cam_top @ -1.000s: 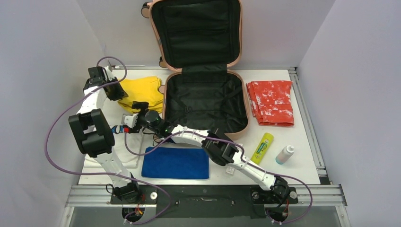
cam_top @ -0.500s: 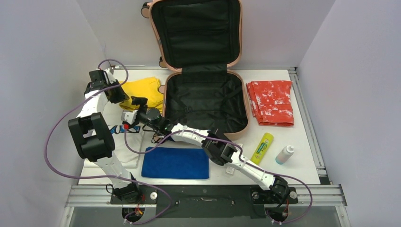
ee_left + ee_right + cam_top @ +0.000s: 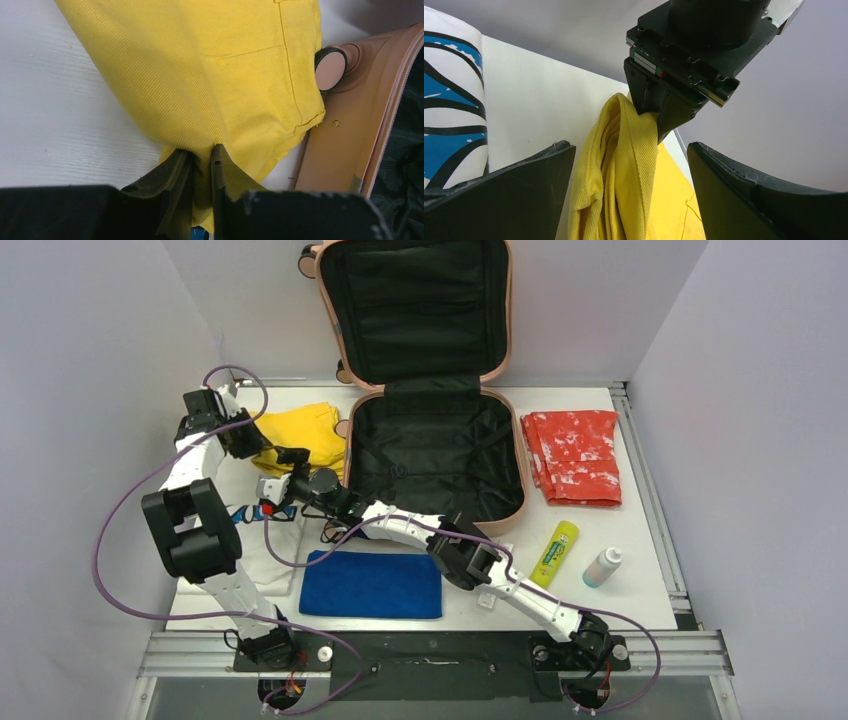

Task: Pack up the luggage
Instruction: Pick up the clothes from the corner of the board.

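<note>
Peach-pink suitcase [image 3: 436, 455] lies open at upper centre of my overhead view, its lid propped against the back wall. Just left of it, beside a wheel [image 3: 331, 62], sits a yellow cloth [image 3: 305, 430]. A red cloth [image 3: 573, 455] lies to the right and a blue towel [image 3: 372, 583] below. My arms hide the yellow cloth's near edge. My left gripper [image 3: 200, 156] is pinched tight on a yellow fold. My right gripper [image 3: 630, 147] gapes wide facing it, holding nothing.

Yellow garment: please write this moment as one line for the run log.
left end effector: shut on yellow garment | right end effector: open, facing it | luggage: open, nothing inside
</note>
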`<state>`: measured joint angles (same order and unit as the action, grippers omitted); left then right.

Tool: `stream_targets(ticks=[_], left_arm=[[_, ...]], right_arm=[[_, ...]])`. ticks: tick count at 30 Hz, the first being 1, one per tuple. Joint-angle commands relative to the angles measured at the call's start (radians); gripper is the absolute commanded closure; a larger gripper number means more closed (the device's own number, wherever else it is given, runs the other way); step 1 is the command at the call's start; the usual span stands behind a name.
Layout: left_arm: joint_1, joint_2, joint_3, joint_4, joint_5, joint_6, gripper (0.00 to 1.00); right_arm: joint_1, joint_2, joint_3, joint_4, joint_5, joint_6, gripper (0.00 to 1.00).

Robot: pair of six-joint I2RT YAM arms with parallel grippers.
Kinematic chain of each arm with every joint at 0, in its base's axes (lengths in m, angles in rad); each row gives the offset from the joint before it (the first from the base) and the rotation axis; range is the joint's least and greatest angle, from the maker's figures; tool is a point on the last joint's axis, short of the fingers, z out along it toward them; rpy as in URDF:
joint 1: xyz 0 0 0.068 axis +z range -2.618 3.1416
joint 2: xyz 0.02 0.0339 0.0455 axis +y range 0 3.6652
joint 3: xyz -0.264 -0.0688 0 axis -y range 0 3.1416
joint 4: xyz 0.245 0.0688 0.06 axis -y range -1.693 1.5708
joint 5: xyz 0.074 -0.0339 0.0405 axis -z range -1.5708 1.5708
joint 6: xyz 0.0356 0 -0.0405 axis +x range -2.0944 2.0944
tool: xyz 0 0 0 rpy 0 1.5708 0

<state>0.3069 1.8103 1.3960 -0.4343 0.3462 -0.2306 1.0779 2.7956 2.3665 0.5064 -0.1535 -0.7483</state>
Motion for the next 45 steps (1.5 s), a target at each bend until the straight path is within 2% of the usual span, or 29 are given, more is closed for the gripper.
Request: stream_targets(ticks=[1,5,9,14,15,16,24,25,26,29,31,33,37,45], left_arm=[[0.006,-0.079,0.012,0.077,0.129,-0.026,1.00],[0.012,-0.082,0.009,0.077,0.153,-0.033,1.00],[0.017,-0.089,0.009,0.075,0.187,-0.038,1.00],[0.021,-0.094,0.004,0.075,0.210,-0.034,0.98],[0.022,-0.096,0.001,0.075,0.211,-0.032,0.91],[0.024,-0.099,-0.001,0.074,0.213,-0.030,0.84],[0.052,-0.101,-0.012,0.029,0.179,0.018,0.38],[0.058,-0.102,-0.014,0.020,0.172,0.028,0.32],[0.064,-0.103,-0.019,0.013,0.161,0.039,0.27],[0.088,-0.114,-0.043,-0.007,0.102,0.069,0.17],[0.102,-0.120,-0.057,-0.025,0.047,0.091,0.15],[0.116,-0.126,-0.086,-0.024,0.010,0.110,0.11],[0.134,-0.112,-0.151,0.027,-0.060,0.131,0.10],[0.234,0.019,-0.195,0.221,0.038,0.032,0.11]], right_arm=[[-0.019,0.096,-0.061,0.044,-0.009,0.009,0.17],[-0.023,0.104,-0.072,0.057,0.003,0.011,0.28],[-0.022,0.116,-0.067,0.060,-0.003,0.012,0.52],[-0.024,0.130,-0.045,0.073,-0.009,0.007,0.87],[-0.025,0.130,-0.044,0.079,-0.010,0.008,0.93],[-0.027,0.129,-0.044,0.082,-0.012,0.010,0.95],[-0.040,0.116,-0.045,0.106,-0.004,0.029,0.95],[-0.041,0.110,-0.049,0.109,0.001,0.032,0.94],[-0.041,0.103,-0.055,0.118,0.010,0.041,0.88],[-0.041,0.075,-0.065,0.115,0.022,0.050,0.53],[-0.038,0.054,-0.065,0.085,0.021,0.041,0.33],[-0.033,0.033,-0.073,0.059,0.020,0.008,0.20],[-0.026,-0.020,-0.088,-0.010,0.022,-0.024,0.11],[-0.019,-0.095,-0.066,-0.160,0.054,-0.057,0.06]])
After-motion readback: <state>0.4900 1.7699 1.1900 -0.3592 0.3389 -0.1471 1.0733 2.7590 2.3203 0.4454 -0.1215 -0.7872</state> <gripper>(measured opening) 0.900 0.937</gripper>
